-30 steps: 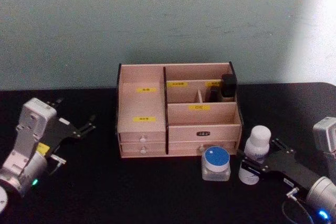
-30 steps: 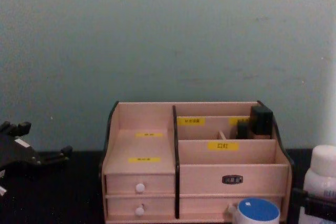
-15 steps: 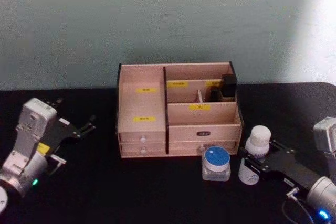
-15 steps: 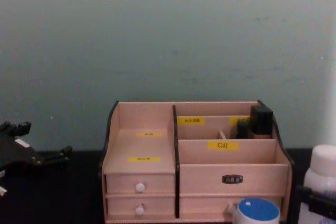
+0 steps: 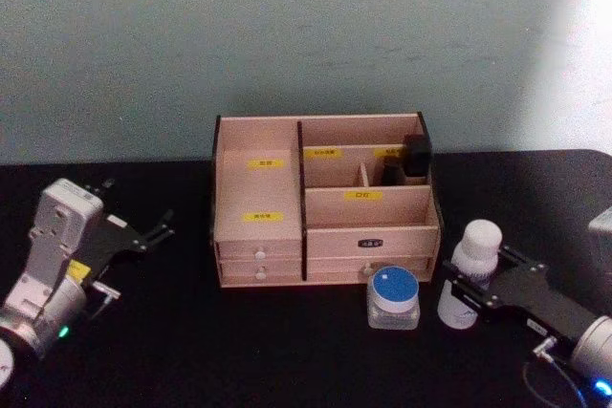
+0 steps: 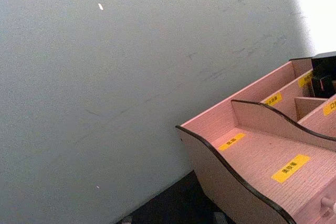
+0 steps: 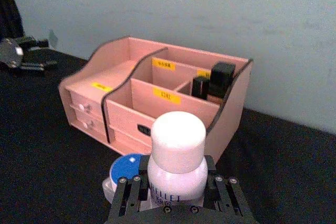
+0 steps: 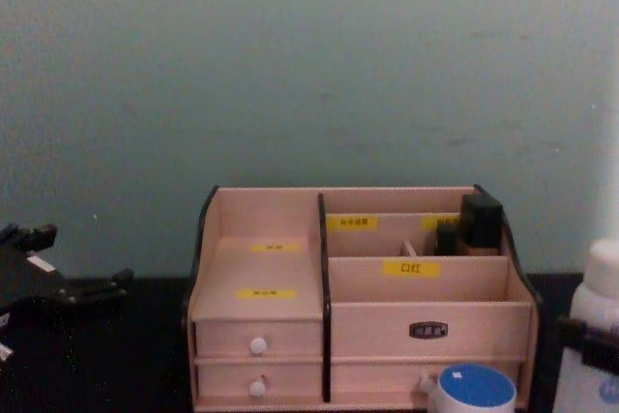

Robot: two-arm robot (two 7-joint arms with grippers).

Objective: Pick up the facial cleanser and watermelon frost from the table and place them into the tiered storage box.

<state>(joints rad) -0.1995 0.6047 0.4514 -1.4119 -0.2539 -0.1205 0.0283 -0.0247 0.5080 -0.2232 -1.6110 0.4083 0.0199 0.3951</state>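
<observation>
Two arms in shot, one busy. Right pincer (image 5: 475, 272) is pinching the facial cleanser (image 5: 475, 246) round the body, just under the shoulder, one black finger each side. Right wrist view shows the same grip (image 7: 177, 196) w/ the bottle (image 7: 177, 153) upright and its white cap clear above the fingers. Bottle is off the front right corner of the tiered storage box (image 5: 335, 236), near it but not touching. Can't tell if its base is on the black worktop (image 5: 239, 351) or just off it. In the chest view the bottle (image 8: 600, 273) shows at the right edge w/ a dark finger across it.

Watermelon frost (image 5: 394, 297) stands on the worktop just in front of the box's lower right drawer, blue lid up. It's just left of the bottle w/ a narrow gap btwn them, and nothing grips it. Right wrist view has the jar (image 7: 126, 169) low beside the bottle.

Box sits mid-worktop, back toward the wall, compts open upward and yellow labels facing front. Two small drawers w/ white knobs are at its left front. Dark blocky items (image 5: 413, 155) stand in the back right compt.

Left pincer (image 5: 140, 205) is parked well left of the box, low over the worktop, fingers spread wide.
</observation>
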